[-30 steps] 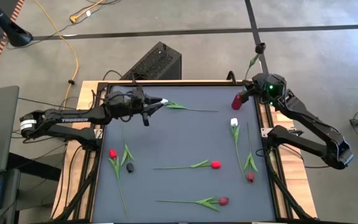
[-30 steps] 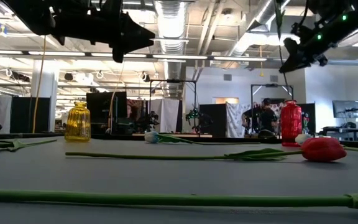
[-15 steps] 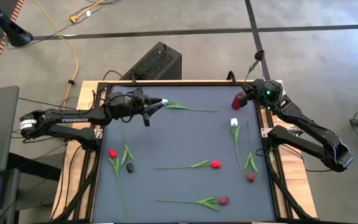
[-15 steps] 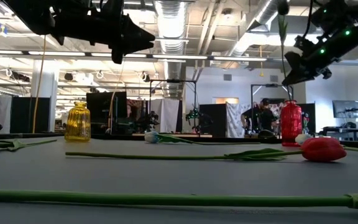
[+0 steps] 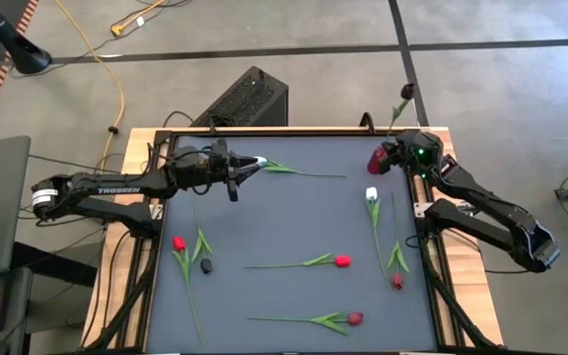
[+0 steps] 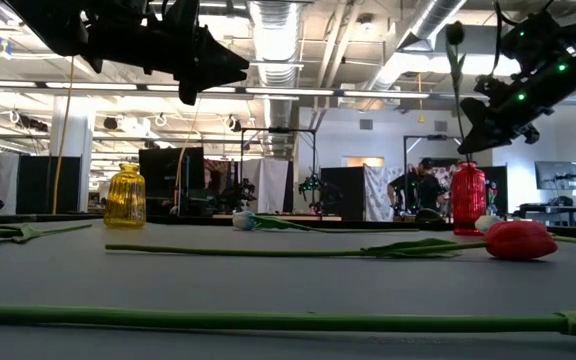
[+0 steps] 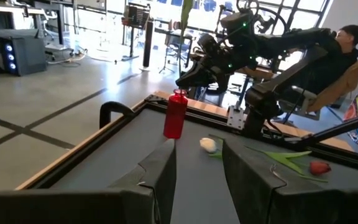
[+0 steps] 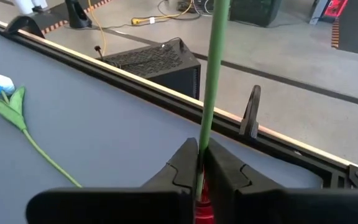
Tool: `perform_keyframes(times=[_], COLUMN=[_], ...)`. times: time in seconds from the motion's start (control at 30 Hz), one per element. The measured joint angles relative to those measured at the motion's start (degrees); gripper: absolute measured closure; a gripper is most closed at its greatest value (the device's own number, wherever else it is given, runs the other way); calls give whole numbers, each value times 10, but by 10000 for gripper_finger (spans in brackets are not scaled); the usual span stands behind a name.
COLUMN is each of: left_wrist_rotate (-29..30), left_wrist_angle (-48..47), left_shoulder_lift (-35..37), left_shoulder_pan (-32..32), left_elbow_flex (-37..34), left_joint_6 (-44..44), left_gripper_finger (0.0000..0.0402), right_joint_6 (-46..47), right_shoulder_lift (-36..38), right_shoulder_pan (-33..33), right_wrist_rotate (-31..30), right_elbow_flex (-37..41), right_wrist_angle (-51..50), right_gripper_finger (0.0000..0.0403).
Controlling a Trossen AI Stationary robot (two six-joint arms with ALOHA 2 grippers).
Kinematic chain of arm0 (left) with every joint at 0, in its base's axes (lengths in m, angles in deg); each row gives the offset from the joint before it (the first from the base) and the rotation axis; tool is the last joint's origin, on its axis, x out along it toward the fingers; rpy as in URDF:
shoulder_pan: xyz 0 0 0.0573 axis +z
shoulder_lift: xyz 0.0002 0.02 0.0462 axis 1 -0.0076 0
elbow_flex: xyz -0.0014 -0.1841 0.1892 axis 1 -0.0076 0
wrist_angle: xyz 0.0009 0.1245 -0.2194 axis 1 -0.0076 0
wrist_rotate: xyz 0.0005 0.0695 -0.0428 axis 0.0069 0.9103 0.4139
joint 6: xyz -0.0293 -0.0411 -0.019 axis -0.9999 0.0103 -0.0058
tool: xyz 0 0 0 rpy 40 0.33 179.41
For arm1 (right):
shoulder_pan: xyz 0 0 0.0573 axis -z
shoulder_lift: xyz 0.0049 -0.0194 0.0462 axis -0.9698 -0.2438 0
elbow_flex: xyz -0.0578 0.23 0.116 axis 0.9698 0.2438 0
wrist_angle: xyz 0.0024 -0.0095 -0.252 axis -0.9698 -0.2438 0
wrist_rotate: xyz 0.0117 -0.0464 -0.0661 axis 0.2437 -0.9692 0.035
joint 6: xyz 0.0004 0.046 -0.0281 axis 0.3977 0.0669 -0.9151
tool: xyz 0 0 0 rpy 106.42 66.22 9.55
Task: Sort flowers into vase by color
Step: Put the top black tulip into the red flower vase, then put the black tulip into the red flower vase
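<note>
My right gripper (image 5: 394, 156) hovers over the red vase (image 5: 376, 160) at the table's far right, shut on a flower with a dark head (image 6: 455, 33) that stands upright above it. My left gripper (image 5: 246, 167) waits open above the far left of the table, beside a white tulip (image 5: 261, 161) lying flat. A second white tulip (image 5: 371, 194), two red ones (image 5: 178, 243) (image 5: 342, 261), two maroon ones (image 5: 354, 319) (image 5: 397, 281) and a black one (image 5: 206, 265) also lie on the mat. A yellow vase (image 6: 126, 195) shows in the low view. My right gripper pinches the flower's green stem (image 8: 207, 134) between its two fingers, low on the stem and far below the head. The fingers slant downward and lie across the stem. The stem stands upright, its lower end at the red vase's mouth (image 8: 202, 198), partly hidden by the fingers.
A raised frame (image 5: 294, 129) rims the dark mat. A dark box (image 5: 245, 99) stands on the floor beyond the far edge. The mat's middle (image 5: 294, 217) has a red tulip lying across it. A person (image 7: 347, 37) sits beyond the right arm.
My right gripper has sunk toward the red vase with the flower, which has stayed upright; its dark head has come down into the low view.
</note>
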Motion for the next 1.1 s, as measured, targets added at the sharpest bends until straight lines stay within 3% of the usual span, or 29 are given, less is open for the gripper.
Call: perform_keyframes(times=[0.33, 0.6, 0.9, 1.1], left_wrist_rotate=[0, 0, -5, -16], left_wrist_angle=[0, 0, -6, -31], left_shoulder_lift=[0, 0, 0, 0], left_shoulder_pan=[0, 0, 0, 0], left_elbow_flex=[0, 0, 0, 0], left_joint_6=[3, 10, 21, 20], left_gripper_finger=[284, 284, 284, 284], right_joint_6=[1, 1, 0, 45], right_shoulder_lift=[0, 0, 0, 0], right_shoulder_pan=[0, -5, -41, -74], right_wrist_rotate=[0, 0, 7, 83], right_elbow_flex=[-3, -67, -128, -164], right_wrist_angle=[-50, -176, -222, -264], right_gripper_finger=[272, 206, 201, 203])
